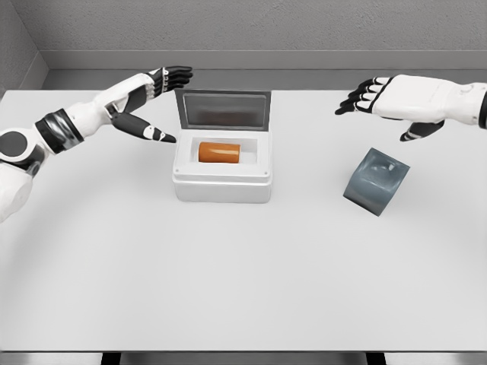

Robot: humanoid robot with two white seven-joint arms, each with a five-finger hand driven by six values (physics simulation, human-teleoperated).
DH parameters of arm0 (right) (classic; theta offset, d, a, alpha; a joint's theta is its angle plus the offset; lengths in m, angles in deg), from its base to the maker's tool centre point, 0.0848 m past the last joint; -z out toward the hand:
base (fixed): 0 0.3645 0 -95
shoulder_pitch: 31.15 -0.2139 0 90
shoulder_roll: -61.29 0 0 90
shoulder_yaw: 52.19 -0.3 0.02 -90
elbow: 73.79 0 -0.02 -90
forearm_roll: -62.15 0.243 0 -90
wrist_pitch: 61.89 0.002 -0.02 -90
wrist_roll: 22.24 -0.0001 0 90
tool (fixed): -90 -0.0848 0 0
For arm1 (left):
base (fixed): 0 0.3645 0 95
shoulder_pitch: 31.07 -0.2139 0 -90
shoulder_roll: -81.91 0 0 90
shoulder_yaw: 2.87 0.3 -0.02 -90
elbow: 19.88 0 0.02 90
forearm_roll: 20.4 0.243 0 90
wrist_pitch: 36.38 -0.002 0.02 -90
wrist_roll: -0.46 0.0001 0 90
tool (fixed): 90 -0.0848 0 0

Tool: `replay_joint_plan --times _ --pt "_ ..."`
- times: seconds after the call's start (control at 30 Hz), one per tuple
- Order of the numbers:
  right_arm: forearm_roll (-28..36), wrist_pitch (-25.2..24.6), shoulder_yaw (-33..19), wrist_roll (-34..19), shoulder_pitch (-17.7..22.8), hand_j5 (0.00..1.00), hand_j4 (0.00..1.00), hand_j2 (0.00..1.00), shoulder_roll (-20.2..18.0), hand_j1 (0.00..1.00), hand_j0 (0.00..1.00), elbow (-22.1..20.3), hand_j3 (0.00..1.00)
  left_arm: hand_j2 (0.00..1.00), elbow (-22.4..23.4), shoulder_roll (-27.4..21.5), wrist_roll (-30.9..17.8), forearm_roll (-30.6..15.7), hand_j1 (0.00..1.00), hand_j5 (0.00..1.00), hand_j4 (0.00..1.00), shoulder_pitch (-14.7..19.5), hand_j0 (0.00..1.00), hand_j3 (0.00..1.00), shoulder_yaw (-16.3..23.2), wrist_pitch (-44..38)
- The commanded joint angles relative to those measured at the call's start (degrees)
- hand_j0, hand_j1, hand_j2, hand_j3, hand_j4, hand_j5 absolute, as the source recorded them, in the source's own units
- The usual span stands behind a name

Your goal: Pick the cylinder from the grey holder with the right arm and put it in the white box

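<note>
An orange cylinder (219, 152) lies on its side inside the white box (221, 186), whose lid (223, 109) stands open at the back. The grey holder (375, 181) sits tilted on the table to the right, with nothing in it. My right hand (364, 97) hovers above and behind the holder, fingers spread, holding nothing. At the box's upper left corner my left hand (163, 103) is open, its fingers reaching to the lid's left edge and its thumb pointing at the box wall.
The white table (243, 274) stretches wide in front of the box and holder. A grey wall runs along the table's back edge.
</note>
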Motion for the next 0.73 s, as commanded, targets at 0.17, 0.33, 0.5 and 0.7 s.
replay_joint_plan --times 0.17,0.33,0.5,0.7 --pt "0.3 -0.2 -0.1 0.0 -0.4 1.00 1.00 1.00 0.1 1.00 1.00 -0.1 1.00 1.00 -4.2 -0.9 -0.1 -0.7 1.00 1.00 1.00 -0.4 1.00 1.00 -0.1 0.2" --pt "0.3 -0.2 -0.1 0.0 -0.2 1.00 1.00 1.00 0.4 1.00 1.00 0.0 1.00 1.00 -4.8 -1.1 -0.1 -0.8 1.00 1.00 1.00 -0.4 1.00 1.00 -0.1 0.4" --pt "0.3 -0.2 0.0 0.0 0.0 1.00 1.00 1.00 0.4 1.00 1.00 0.0 1.00 1.00 -2.6 -5.3 -0.1 0.5 1.00 1.00 1.00 -0.9 1.00 1.00 0.0 1.9" --pt "0.3 -0.2 -0.1 0.0 0.1 1.00 1.00 1.00 0.3 1.00 1.00 0.0 1.00 1.00 3.1 -5.7 -0.1 2.1 1.00 1.00 1.00 -1.6 1.00 1.00 -0.1 5.0"
